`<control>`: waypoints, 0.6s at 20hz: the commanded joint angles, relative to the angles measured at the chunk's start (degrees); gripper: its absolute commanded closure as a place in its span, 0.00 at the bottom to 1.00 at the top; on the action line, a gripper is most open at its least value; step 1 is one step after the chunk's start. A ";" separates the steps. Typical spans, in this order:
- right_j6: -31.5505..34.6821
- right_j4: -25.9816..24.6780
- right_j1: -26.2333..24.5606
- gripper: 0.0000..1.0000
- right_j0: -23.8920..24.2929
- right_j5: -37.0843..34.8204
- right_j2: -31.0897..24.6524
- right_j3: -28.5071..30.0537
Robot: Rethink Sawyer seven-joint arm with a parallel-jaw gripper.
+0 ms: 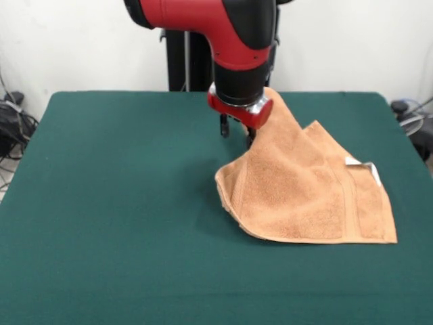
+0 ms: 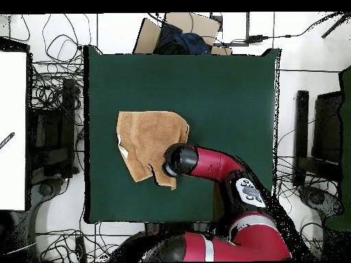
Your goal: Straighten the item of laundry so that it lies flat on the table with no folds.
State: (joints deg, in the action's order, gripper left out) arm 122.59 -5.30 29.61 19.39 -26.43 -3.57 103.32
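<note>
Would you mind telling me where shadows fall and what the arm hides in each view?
Front view: a soft shadow darkens the table left of the lifted towel, and the tool shows only dark tips. Overhead view: even light, and the arm covers the tool and part of the towel's right edge.

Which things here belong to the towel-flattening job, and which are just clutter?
Job: towel, lifted at one corner; green table; gripper open near that corner.
Clutter: cardboard box, cables on the floor, white board beside the table.
</note>
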 commanded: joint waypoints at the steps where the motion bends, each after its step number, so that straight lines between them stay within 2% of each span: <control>1: -1.32 -0.31 -4.49 0.00 -0.56 -10.87 -4.00 -6.06; 12: 1.44 0.34 -5.50 0.00 0.04 -5.16 -4.94 -3.90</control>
State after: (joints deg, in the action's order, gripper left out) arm 122.59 -5.30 25.82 19.33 -31.30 -3.59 101.00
